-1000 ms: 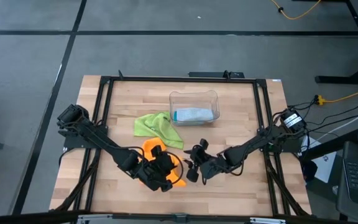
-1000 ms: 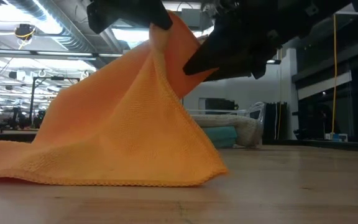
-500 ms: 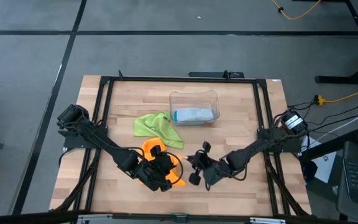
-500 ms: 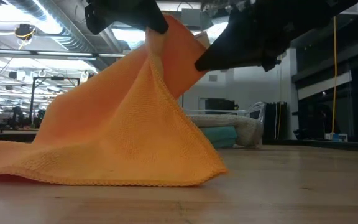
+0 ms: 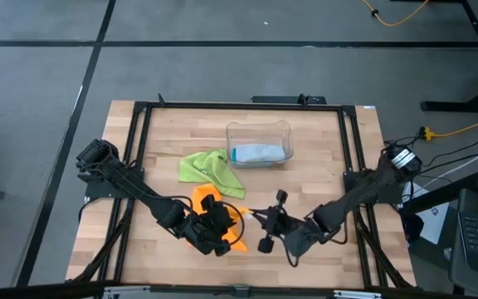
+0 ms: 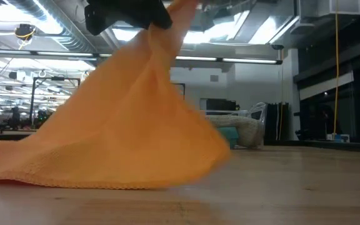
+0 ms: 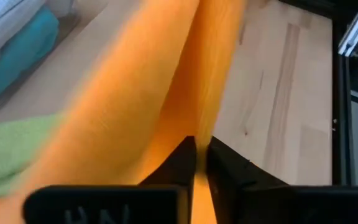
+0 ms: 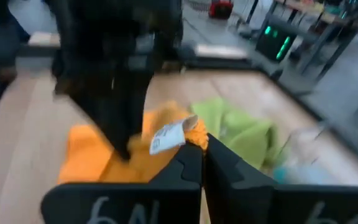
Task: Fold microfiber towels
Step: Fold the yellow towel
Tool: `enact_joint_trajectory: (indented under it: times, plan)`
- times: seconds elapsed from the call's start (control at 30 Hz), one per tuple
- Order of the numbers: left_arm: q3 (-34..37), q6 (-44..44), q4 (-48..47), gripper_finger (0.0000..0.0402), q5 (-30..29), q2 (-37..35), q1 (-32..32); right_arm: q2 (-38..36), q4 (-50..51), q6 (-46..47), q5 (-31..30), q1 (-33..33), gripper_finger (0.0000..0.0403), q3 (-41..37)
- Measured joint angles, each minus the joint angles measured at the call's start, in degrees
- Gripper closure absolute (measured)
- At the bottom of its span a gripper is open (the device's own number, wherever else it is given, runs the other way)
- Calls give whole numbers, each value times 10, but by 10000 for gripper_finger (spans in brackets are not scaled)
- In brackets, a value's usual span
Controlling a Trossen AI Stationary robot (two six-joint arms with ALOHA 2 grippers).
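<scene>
Gripping the orange towel (image 5: 220, 223), the left hand (image 5: 214, 235) sits near the front edge of the counter (image 5: 322, 158), its fingers (image 7: 180, 163) pinched almost together on a raised fold of the cloth. In the low view the orange towel (image 6: 117, 119) hangs tent-like from that hand, lower edge spread on the counter. Right hand (image 5: 270, 228) is just beside the orange towel, on the side away from the left arm; its fingers (image 8: 188, 165) are closed against each other, with the towel's corner and white tag just past the tips; whether any cloth is caught between them is unclear.

Lime green towel (image 5: 208, 169) lies crumpled on the counter just behind the orange towel, touching or nearly touching it. Clear plastic bin (image 5: 259, 142) stands behind the orange towel, toward the back of the counter, just beside the green towel's far end. Inside the bin are a teal blue towel (image 5: 260, 154) and a pale grey-blue towel (image 7: 8, 15), apparently stacked and folded. In the left wrist view the pale one lies on top of the teal one (image 7: 17, 53).
</scene>
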State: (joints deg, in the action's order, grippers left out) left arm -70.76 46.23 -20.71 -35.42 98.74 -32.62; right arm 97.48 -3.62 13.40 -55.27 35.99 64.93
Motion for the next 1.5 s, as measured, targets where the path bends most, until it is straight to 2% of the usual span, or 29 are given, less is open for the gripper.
enact_joint_trajectory:
  times: [0.23,0.33,0.5,0.67,0.97,1.23,1.5]
  plan:
    - [0,12,5,326,0,0,16,-9,33,-136,0,-3,401,98]
    - [0,12,8,321,-6,0,25,-10,58,-154,-2,-3,402,137]
    - [0,1,9,320,-13,0,33,-9,117,-183,-42,-3,402,182]
    - [1,-12,23,320,-13,0,34,-9,129,-211,-71,-10,403,205]
    - [0,-111,162,320,0,6,26,-9,125,-259,-68,-32,403,227]
    - [1,-126,205,320,-4,69,44,-9,125,-289,-51,-34,403,265]
    - [1,-154,235,320,-9,63,42,-9,156,-292,-49,-32,403,301]
